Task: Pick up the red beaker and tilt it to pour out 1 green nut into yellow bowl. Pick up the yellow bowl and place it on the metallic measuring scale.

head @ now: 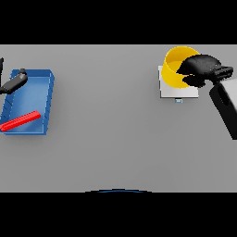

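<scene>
At the far left edge of the head view, the left hand (pixel 12 83) shows only in part, a dark shape lying slantwise over the upper left corner of a blue tray (pixel 46 79); whether its fingers are spread or curled cannot be told from here. The tray sits on the grey table (pixel 106 129), and inside it, toward its lower left, a red beaker (pixel 19 121) lies on its side, slanting up to the right, with its lower end reaching the tray's left rim. No green nut can be made out. The middle of the table separates this group from the one at the upper right. There the yellow bowl (pixel 173 69) is held just above the metallic measuring scale (pixel 167 91), a pale square plate whose left and lower edges show beneath it. The right arm comes in from the right side, its white and grey forearm angled up and to the left, and the right hand (pixel 203 68) reaches over the bowl's right side with fingers curled round the rim, gripping it.
</scene>
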